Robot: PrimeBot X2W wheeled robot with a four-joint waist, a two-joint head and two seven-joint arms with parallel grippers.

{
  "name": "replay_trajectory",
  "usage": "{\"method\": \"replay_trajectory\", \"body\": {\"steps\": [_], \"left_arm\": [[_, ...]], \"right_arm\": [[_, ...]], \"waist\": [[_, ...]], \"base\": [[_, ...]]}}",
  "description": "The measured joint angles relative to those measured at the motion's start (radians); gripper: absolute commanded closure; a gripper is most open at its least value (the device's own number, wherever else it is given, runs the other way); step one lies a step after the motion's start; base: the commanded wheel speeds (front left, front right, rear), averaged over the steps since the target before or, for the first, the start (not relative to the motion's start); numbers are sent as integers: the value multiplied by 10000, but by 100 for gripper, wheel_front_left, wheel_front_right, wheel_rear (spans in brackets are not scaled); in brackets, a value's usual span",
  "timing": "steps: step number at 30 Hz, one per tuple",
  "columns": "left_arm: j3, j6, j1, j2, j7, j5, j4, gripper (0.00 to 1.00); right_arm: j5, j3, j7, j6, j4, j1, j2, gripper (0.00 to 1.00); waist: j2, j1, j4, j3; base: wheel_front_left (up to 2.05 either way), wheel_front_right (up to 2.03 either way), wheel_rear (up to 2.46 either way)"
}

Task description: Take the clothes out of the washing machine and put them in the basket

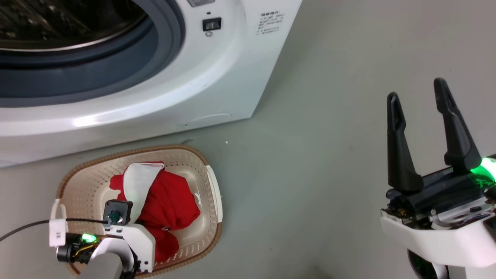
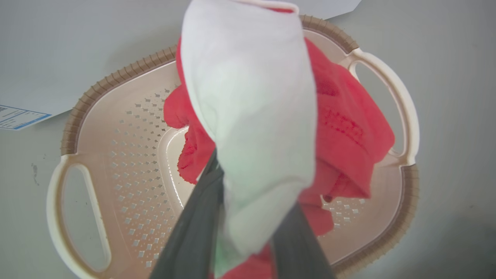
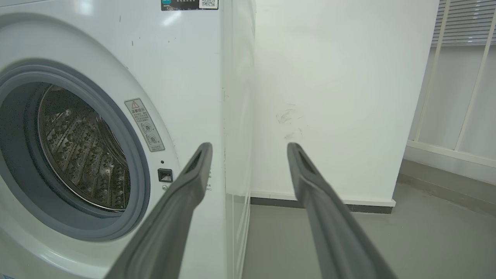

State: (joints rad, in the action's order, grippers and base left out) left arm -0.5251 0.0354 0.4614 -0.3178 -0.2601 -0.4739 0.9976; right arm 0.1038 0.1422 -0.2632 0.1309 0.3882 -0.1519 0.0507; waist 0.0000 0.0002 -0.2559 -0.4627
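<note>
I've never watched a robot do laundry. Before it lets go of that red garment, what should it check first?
1. Clothes over the basket: ok, the red fabric sits inside its rim.
2. Left tool grip: ok, shut on the white cloth part.
3. Basket flat on the floor: ok.
4. Right tool out of the way: ok, open and well to the side of the basket.
5. Washing machine drum emptied: cannot tell; the part that shows holds nothing, but its bottom is hidden.
</note>
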Motion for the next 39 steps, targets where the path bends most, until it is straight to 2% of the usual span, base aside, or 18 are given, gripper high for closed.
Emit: {"method": "replay_trajectory", "body": {"steps": [7, 13, 21, 24, 32, 33, 34, 39], "left_arm": [[-222, -324, 1138, 180, -4, 161, 1436, 100], [-385, -366, 1916, 360, 351, 222, 2303, 100], [-711, -345, 2489, 102, 1009, 441, 2702, 100], [-773, -215, 2669, 17, 1181, 479, 2769, 100], [-913, -84, 2974, -52, 1356, 548, 2849, 100], [-926, -77, 3012, -42, 1354, 548, 2853, 59], [-959, -42, 3027, -35, 1277, 558, 2855, 0], [-1053, 2, 2937, 138, 1131, 558, 2869, 0]], "right_arm": [[249, 88, 0, 0, -59, -565, 0, 0], [384, 134, 2, 0, -38, -1056, 0, 0], [612, 134, 2, 0, 96, -1511, 0, 0], [675, 94, 0, 0, 180, -1597, 0, 0], [805, 8, 2, 0, 236, -1746, 0, 0], [805, 4, 2, 0, 230, -1748, 0, 0], [805, 4, 0, 0, 213, -1748, -2, 0], [798, 8, 0, 0, 81, -1706, 0, 0]], "waist": [[0, 0, -190, -953], [0, 0, -236, -1786], [0, 0, -409, -2719], [0, -1, -493, -2991], [0, -1, -613, -3396], [0, 0, -614, -3390], [0, 0, -612, -3366], [0, -1, -577, -3042]], "base": [[0, 0, 0], [0, 0, 0], [0, 0, 0], [0, 0, 0], [0, 0, 0], [0, 0, 0], [0, 0, 0], [0, 0, 0]]}}
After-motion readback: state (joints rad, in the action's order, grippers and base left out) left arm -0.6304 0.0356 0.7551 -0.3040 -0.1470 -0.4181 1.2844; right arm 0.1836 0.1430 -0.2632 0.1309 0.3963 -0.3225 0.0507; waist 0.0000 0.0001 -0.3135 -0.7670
